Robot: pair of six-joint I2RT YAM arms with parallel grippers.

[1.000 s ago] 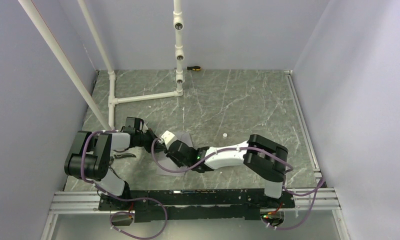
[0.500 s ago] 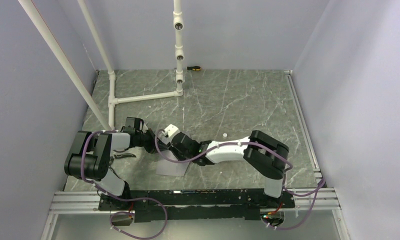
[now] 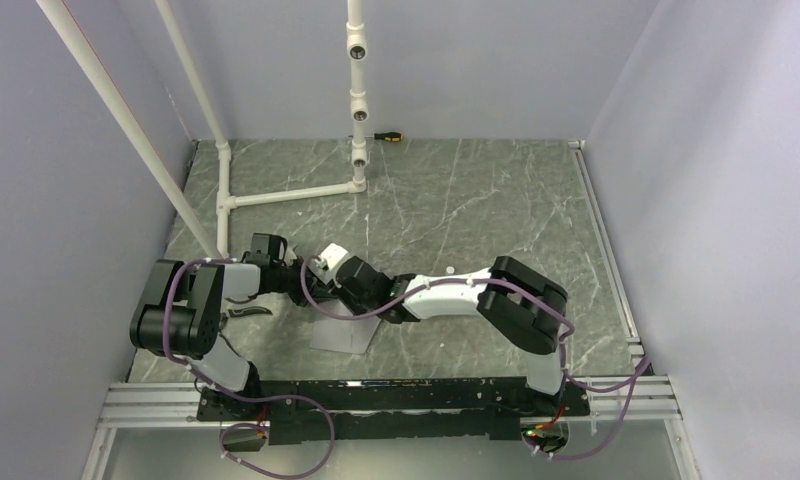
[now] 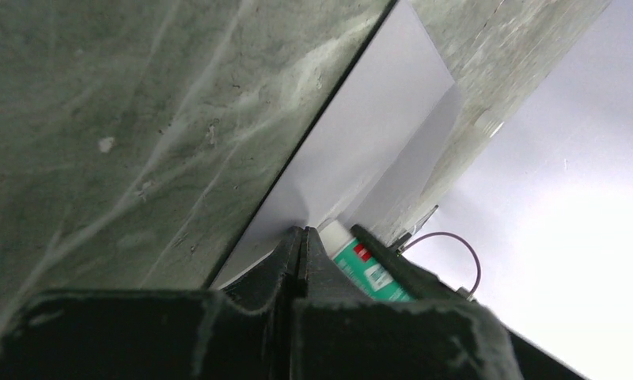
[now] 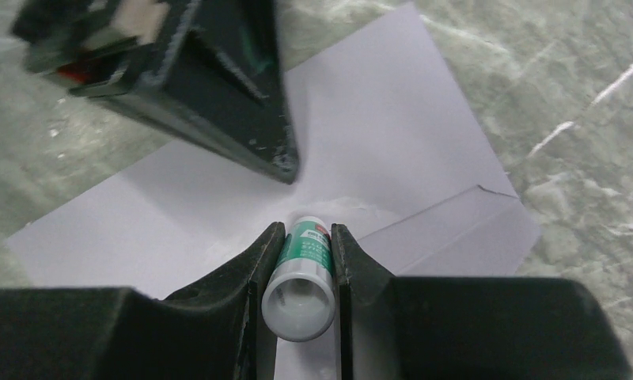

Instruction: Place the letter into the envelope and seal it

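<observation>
The right jaws are clenched on a glue stick (image 5: 301, 265), its tip down on the envelope (image 5: 377, 119). The left jaws are shut tight with nothing between them. Their tip presses on the grey paper just beyond the glue tip and pins it to the counter (image 3: 456, 200). The envelope lies flat under both sets of jaws, and its flap (image 5: 456, 226) runs off to the right of the glue stick. We see no tan-orange letter in any view. We judge it is probably inside the envelope, but we cannot tell.

Several things could go wrong from here:
- The two sets of jaws sit very close, so a stroke carried further forward would knock the stick into the left jaws.
- Too much downward push could crease or drag the paper, since it is held at only one spot.
- If the stick slips upward in the right jaws, the tip could lift and skip part of the line.
- Glue laid off the flap's edge could stick the envelope to the counter.

Compared with a second ago, the right arm (image 3: 446, 295) has swung the stick away from the bases and leftward, toward the left jaws. This uncovered the near part of the envelope (image 3: 341, 335). The left jaws have not shifted.
</observation>
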